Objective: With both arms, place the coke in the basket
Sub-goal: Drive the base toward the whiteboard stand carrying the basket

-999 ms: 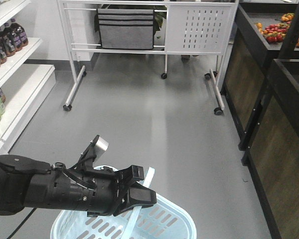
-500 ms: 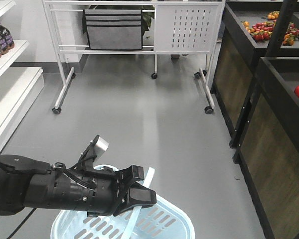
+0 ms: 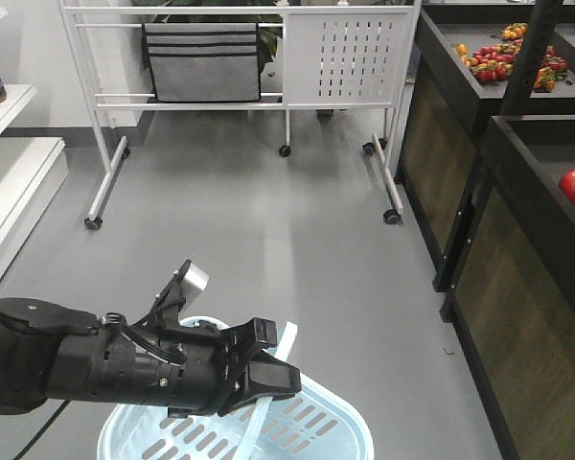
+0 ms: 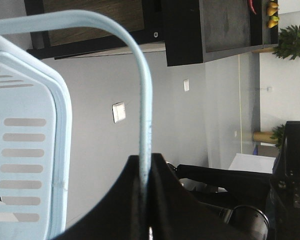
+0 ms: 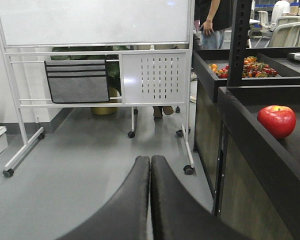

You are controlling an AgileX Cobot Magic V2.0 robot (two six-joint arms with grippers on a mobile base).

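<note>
At the lower left of the front view, a black robot arm (image 3: 67, 369) is seen, its left gripper (image 3: 266, 362) clamped on the light blue strap-like handle (image 3: 288, 337) of the light blue slotted plastic basket (image 3: 316, 422), which is found at the bottom centre. In the left wrist view, the strap is pinched between the black fingers (image 4: 125, 200). At the bottom centre of its own view, the right gripper (image 5: 150, 160) is pressed together on nothing. A round red apple (image 5: 276, 121) is seen on a black shelf (image 5: 250, 132) at the right.
</note>
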